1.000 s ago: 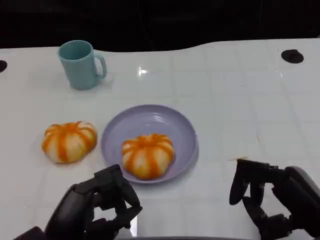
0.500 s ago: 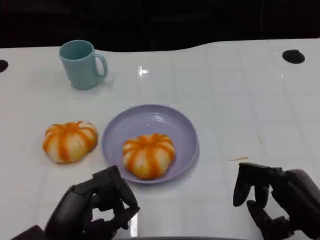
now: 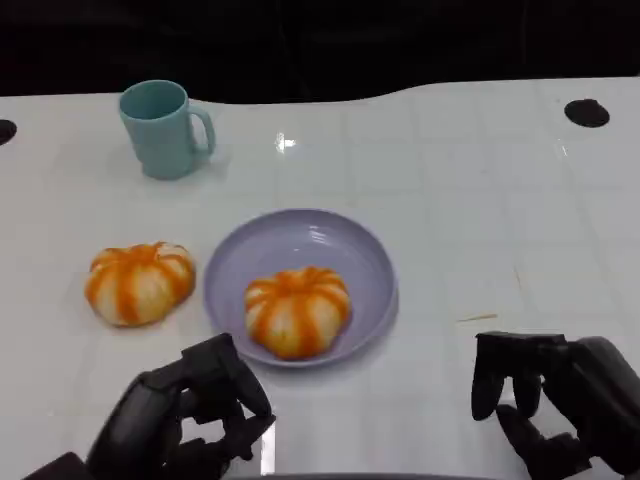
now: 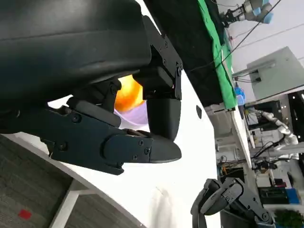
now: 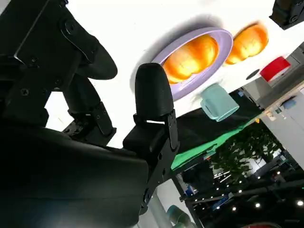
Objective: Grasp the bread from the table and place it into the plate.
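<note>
1. Since a second ago, our right hand [image 3: 560, 400] has drawn slightly nearer and right; our left hand moved slightly left.
2. Our left hand [image 3: 190, 415] hovers near the table's [image 3: 480, 200] edge, fingers curled inward, empty.
3. Right fingers hang apart, holding nothing.
4. One bread [image 3: 297, 309] sits in the plate [image 3: 375, 260]; it is round, without a clear long axis.
5. Another bread [image 3: 139, 282] lies left of the plate, near the mug [image 3: 160, 128].

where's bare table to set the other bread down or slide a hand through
Free: the white table right of the lavender plate, up to the black hole. Also between plate and teal mug. Crowded: striped bread on the table sits close beside the plate, which holds another bread.
</note>
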